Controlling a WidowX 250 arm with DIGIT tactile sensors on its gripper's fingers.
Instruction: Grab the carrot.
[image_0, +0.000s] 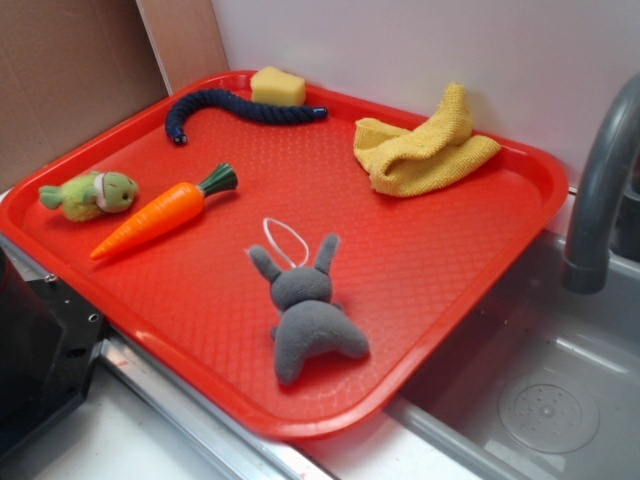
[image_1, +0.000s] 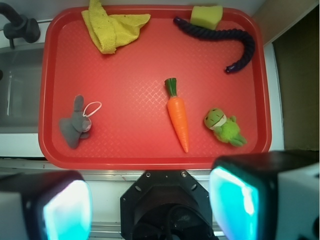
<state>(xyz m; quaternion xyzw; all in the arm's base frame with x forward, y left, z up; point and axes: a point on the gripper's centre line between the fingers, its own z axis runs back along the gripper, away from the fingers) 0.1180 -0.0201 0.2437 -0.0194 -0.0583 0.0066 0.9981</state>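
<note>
The orange carrot (image_0: 165, 215) with its dark green stem lies flat on the red tray (image_0: 420, 260), left of centre, between a green plush fish and a grey bunny. In the wrist view the carrot (image_1: 177, 114) points its tip toward me, stem away. My gripper (image_1: 150, 205) hangs high over the robot's base, short of the tray's (image_1: 130, 90) near rim. It is open, and its cyan pads (image_1: 65, 210) stand far apart with nothing between them. The gripper does not show in the exterior view.
On the tray are a grey plush bunny (image_0: 305, 310), a green-yellow plush fish (image_0: 92, 194), a crumpled yellow cloth (image_0: 425, 150), a yellow sponge (image_0: 277, 86) and a dark blue rope toy (image_0: 235, 106). A grey faucet (image_0: 600, 190) and sink (image_0: 530, 390) lie to the right.
</note>
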